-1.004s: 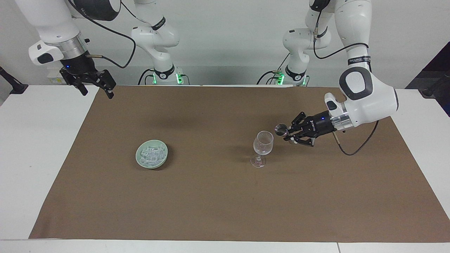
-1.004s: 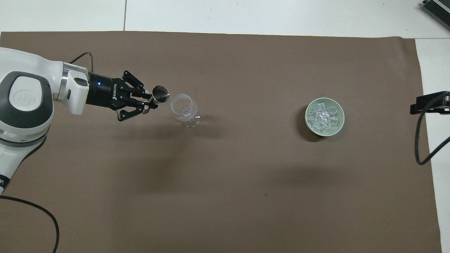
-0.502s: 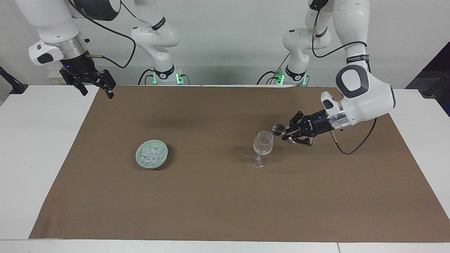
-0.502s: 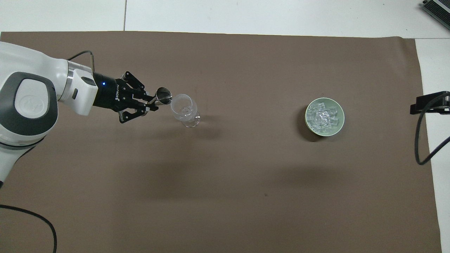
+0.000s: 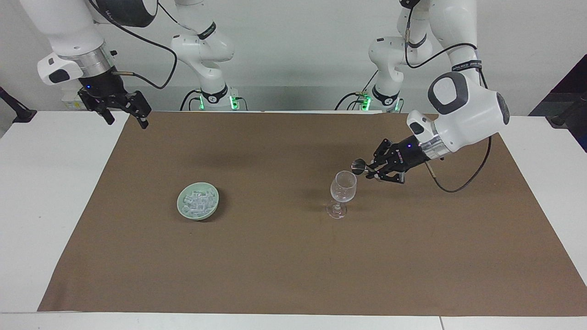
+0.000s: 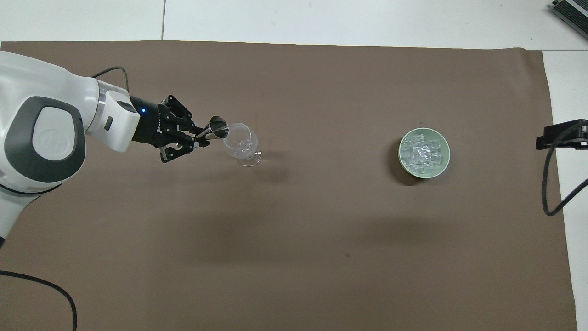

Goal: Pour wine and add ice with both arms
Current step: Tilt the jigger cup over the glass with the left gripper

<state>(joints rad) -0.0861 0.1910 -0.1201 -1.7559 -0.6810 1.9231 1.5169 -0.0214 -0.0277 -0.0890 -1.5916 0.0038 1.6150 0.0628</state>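
I see the left gripper clamping a metal cup, tipped at the glass; the right gripper waits spread over the worktop's corner.

— Where's the ice?
— A heap of small clear cubes of ice in the pale green bowl, toward the right arm's end.
— And the stemmed clear wine glass?
— Upright, well apart from it.
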